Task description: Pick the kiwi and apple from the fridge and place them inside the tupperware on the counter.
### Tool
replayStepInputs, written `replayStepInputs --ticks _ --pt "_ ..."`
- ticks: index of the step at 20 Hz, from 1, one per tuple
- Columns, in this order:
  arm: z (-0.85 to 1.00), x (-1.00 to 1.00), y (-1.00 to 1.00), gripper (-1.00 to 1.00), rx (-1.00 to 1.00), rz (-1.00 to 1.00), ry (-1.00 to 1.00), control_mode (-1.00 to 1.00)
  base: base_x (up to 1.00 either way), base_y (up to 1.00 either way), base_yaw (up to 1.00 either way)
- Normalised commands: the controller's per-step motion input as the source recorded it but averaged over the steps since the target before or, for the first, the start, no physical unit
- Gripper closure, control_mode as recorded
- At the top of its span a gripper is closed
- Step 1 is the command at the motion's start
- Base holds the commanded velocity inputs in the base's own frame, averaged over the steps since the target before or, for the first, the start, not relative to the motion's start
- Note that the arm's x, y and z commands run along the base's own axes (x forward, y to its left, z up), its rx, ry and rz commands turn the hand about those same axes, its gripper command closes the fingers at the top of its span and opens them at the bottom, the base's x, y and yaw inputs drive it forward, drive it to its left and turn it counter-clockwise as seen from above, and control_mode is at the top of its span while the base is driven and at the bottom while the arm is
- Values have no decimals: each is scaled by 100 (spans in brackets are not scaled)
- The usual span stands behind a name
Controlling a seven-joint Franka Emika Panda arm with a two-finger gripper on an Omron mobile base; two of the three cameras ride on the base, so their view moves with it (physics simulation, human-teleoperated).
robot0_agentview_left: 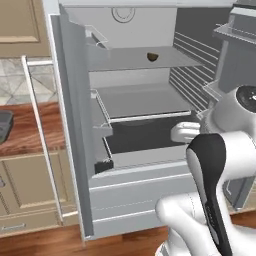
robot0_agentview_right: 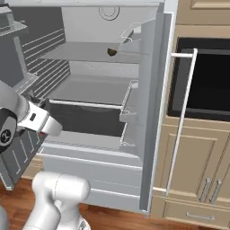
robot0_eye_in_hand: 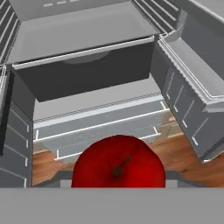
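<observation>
Hand view shows the small shiny bright red apple [robot0_eye_in_hand: 118, 162] very close, just above the bottom edge where the gripper sits. The fingertips themselves are hidden, so I judge the gripper is clamped on the apple, though I cannot see the contact. Behind it stands the large light grey fridge [robot0_agentview_left: 75, 150] with its door open, its dark drawer [robot0_eye_in_hand: 83, 76] and flat grey shelves. On the upper shelf, far back, the small dark brown kiwi [robot0_agentview_left: 152, 57] lies untouched. At the left edge of the left base view, the shallow dark grey tupperware [robot0_agentview_left: 4, 125] rests on the reddish-brown wooden surface [robot0_agentview_left: 25, 132]. As I judge it, both fruits have yet to be placed.
</observation>
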Motion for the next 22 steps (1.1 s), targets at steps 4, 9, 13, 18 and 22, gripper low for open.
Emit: replayStepInputs --ticks 4,9,13,18,22 --pt "0 0 0 100 0 0 0 100 -100 24 0" --pt "0 0 0 100 0 0 0 100 -94 56 6" --pt "0 0 0 100 0 0 0 100 -69 90 34" --pt "0 0 0 100 0 0 0 100 -36 100 59" --pt "0 0 0 100 0 0 0 100 7 96 70"
